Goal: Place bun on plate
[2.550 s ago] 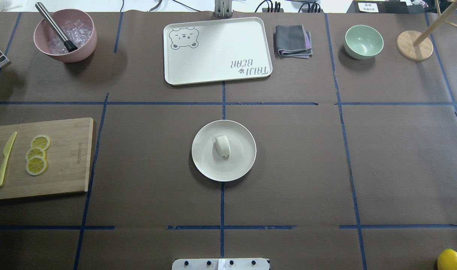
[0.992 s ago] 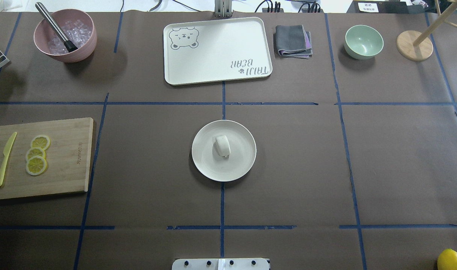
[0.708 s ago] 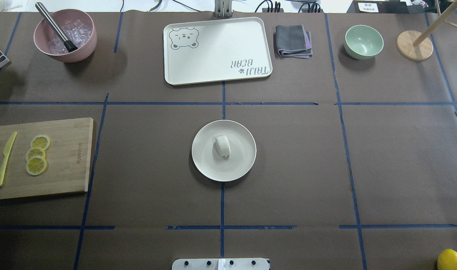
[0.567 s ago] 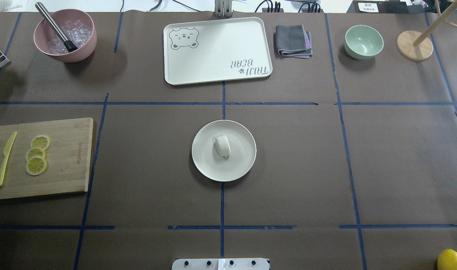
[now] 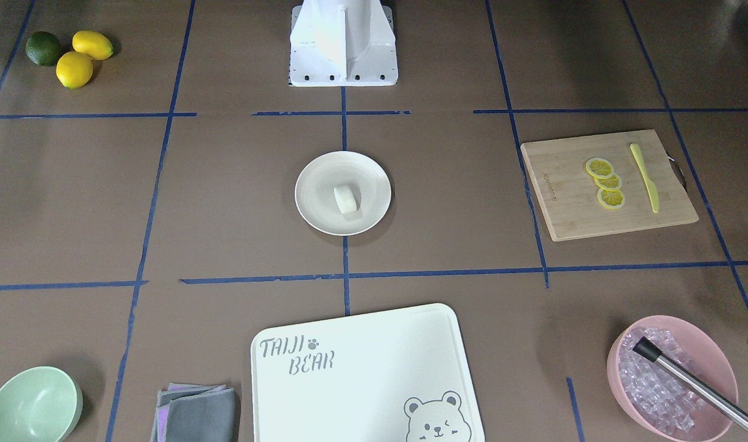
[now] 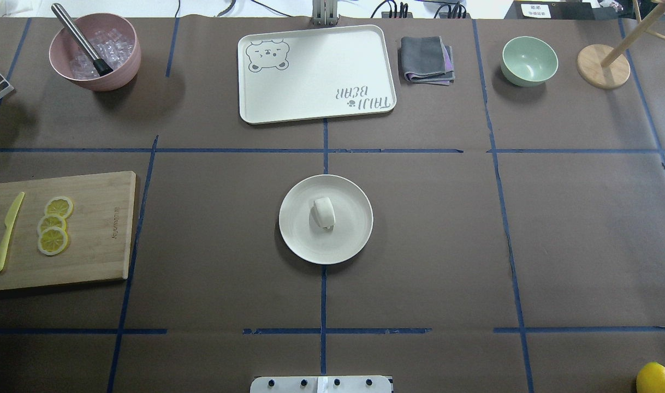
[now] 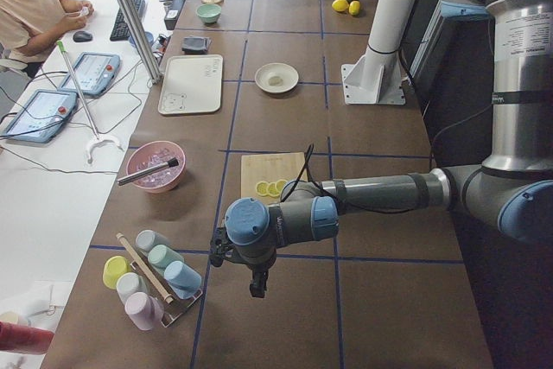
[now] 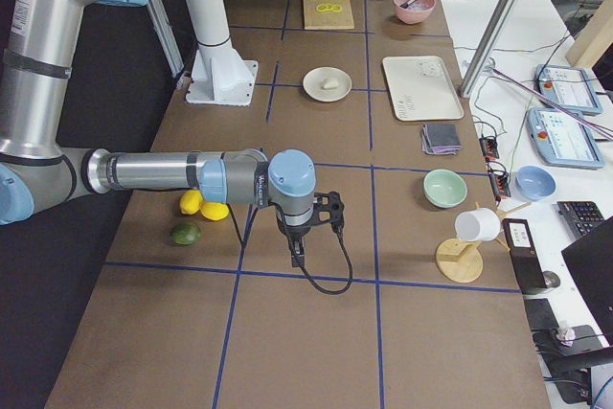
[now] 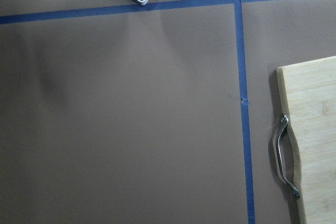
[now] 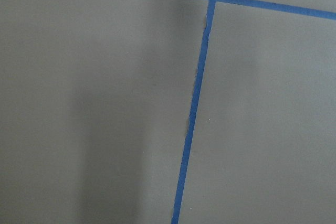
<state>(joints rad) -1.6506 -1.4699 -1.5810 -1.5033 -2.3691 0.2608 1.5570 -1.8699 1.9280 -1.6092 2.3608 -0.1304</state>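
Note:
The small white bun [image 6: 324, 212] lies on its side in the middle of the round cream plate [image 6: 349, 240], at the table's centre; the front-facing view shows the same bun [image 5: 346, 199] and plate [image 5: 315, 184]. Neither arm is over the middle of the table. My left gripper [image 7: 256, 287] hangs past the cutting board at the table's left end, far from the plate. Over the table's right part my right gripper [image 8: 297, 258] hangs near the lemons. Both show only in the side views, so I cannot tell if they are open or shut. The right wrist view shows only table.
A wooden cutting board [image 6: 92, 234] with lemon slices [image 6: 53, 225] and a yellow knife is at left. At the back stand a pink bowl of ice [image 6: 95, 52], the bear-printed tray [image 6: 316, 73], a folded cloth [image 6: 426, 60], a green bowl [image 6: 529, 61] and a wooden stand [image 6: 603, 66].

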